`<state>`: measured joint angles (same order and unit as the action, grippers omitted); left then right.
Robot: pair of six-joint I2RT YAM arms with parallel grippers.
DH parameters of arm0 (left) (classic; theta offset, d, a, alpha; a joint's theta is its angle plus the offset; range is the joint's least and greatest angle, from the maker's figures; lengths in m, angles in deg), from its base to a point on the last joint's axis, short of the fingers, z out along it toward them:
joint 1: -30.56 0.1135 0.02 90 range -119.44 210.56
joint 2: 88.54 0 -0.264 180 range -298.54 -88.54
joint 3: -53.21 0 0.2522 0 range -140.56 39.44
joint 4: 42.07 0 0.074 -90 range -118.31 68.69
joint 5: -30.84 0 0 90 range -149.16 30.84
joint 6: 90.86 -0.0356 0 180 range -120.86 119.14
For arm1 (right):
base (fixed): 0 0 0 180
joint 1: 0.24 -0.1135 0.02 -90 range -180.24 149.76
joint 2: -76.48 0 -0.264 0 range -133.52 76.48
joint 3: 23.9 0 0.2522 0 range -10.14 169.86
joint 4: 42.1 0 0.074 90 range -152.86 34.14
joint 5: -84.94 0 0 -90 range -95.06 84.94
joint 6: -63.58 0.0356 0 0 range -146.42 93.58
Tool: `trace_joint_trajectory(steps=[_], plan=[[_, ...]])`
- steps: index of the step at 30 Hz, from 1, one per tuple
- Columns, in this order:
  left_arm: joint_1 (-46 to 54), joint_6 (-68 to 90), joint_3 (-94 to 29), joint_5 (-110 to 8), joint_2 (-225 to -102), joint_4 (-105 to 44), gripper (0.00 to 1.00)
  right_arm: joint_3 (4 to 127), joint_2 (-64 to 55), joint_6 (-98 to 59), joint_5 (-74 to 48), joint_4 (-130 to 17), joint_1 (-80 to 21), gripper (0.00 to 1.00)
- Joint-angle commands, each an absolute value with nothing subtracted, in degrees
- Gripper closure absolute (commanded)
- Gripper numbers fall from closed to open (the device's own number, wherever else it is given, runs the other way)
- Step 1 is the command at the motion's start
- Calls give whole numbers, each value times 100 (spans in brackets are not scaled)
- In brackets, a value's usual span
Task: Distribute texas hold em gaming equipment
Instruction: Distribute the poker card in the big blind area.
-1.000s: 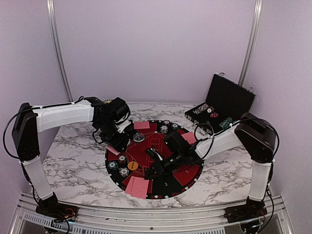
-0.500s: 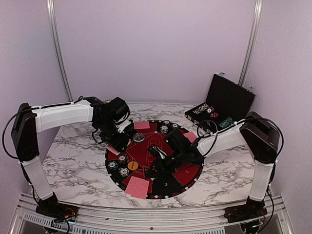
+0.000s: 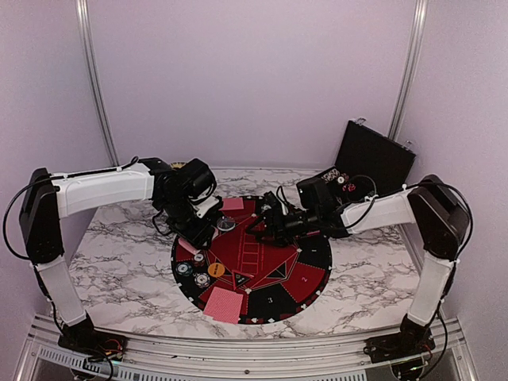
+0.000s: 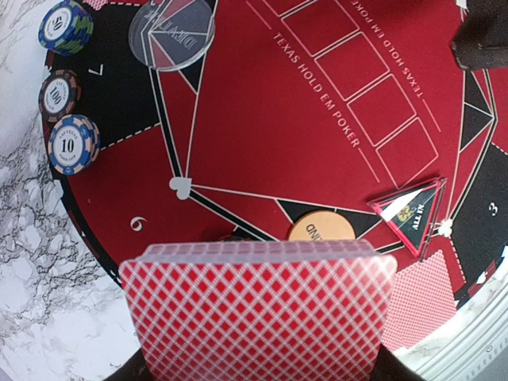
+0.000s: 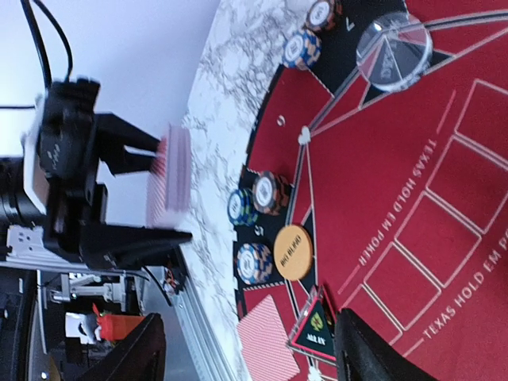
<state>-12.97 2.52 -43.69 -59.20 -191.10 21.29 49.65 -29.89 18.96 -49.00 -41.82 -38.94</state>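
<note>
My left gripper (image 3: 195, 228) is shut on a deck of pink-red-backed cards (image 4: 258, 309), held above the mat's left edge; the deck also shows in the right wrist view (image 5: 171, 178). My right gripper (image 3: 263, 224) hangs open and empty over the far middle of the mat, its fingers (image 5: 365, 349) wide apart. A dealt card (image 3: 225, 304) lies at the mat's front, another (image 3: 231, 204) at the back. Chip stacks (image 4: 73, 144) (image 5: 270, 193) stand on the left rim. An orange disc (image 4: 320, 228) and a clear disc (image 4: 172, 32) lie on the felt.
The round red-and-black mat (image 3: 309, 274) fills the table's middle. A triangular "all in" marker (image 4: 409, 210) lies near the orange disc. The open black case (image 3: 373, 163) with more chips stands at the back right. Marble table (image 3: 119, 262) surrounds the mat.
My right arm has pulled back from the mat's front middle to its far side, swinging up and away. The left gripper with the deck has barely moved.
</note>
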Motion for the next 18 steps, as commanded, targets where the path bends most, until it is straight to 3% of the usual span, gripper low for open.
trace_joint_trajectory(steps=[1,18], plan=[[-1424,176,-4669,-5769,-19090,2169,72,5528,-3315,2462,-5205,-3388,-3899,27],[-1619,125,-5037,-5731,-19319,2266,72,6254,-4139,3179,-5557,-2714,-4053,30]])
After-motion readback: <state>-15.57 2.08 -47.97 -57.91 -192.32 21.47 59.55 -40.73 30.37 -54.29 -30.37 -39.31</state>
